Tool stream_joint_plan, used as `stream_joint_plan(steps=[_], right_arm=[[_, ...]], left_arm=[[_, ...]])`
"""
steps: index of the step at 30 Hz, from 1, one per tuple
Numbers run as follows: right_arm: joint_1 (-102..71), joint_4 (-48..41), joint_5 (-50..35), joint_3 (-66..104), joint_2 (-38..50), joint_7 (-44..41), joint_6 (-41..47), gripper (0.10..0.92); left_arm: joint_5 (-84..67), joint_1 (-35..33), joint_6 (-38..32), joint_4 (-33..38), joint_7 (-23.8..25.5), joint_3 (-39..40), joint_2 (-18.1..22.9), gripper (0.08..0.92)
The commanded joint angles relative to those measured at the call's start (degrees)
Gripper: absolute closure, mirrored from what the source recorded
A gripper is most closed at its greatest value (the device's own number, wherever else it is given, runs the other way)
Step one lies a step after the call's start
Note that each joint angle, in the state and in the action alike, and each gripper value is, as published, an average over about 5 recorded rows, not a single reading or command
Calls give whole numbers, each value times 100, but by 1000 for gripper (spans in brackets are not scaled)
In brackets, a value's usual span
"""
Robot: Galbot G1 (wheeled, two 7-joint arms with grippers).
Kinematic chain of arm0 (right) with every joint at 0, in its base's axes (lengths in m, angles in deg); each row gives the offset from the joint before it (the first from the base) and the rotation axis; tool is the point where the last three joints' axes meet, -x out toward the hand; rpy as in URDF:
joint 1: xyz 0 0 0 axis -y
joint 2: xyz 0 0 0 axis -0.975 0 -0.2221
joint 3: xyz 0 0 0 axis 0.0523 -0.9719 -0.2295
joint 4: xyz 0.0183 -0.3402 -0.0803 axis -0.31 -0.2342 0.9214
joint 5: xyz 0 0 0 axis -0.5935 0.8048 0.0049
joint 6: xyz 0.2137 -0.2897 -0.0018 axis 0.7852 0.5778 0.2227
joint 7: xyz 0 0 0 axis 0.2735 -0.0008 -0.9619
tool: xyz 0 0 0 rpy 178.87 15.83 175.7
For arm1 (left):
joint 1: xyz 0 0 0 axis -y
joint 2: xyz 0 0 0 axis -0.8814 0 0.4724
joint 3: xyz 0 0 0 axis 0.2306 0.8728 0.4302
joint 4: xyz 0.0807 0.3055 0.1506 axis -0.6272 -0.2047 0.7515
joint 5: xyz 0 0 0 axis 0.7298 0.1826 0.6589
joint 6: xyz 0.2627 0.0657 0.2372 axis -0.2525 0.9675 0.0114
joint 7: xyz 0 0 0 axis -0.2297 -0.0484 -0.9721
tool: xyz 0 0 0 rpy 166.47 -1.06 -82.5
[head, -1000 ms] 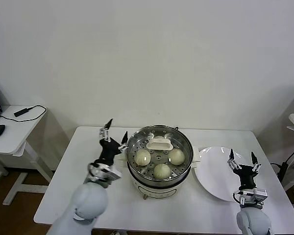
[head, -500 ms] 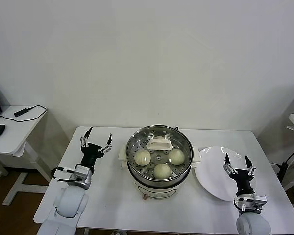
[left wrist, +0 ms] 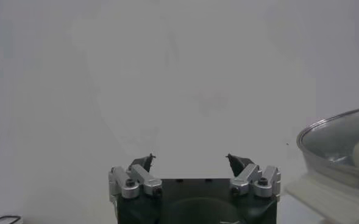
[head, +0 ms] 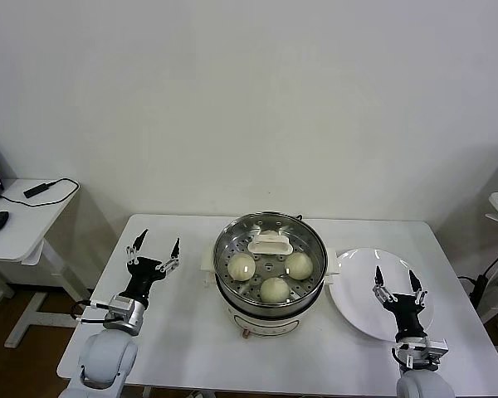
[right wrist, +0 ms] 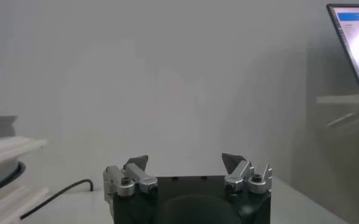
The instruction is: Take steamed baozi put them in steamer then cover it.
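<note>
While three steamed baozi (head: 274,289) sit in the steamer (head: 270,249) under its glass lid (head: 270,243), we keep left gripper (head: 153,249) at nine o'clock and right gripper (head: 394,276) at three o'clock, both spread wide and empty, clear of the pot.

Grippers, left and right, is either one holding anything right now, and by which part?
Nothing is held. The left gripper stands open above the table beside the steamer; the right gripper stands open over the white plate. Both sets of jaws are empty.
</note>
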Motion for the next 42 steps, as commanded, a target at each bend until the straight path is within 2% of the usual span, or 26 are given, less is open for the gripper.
stream_joint_plan(steps=[1, 42], right_arm=[[-67, 24, -5, 3, -36, -62, -67, 203], [-232, 144, 58, 64, -75, -212, -127, 203]], left_arm=[[-231, -225, -273, -56, 120, -109, 25, 177], [-167, -411, -394, -16, 153, -33, 74, 177]])
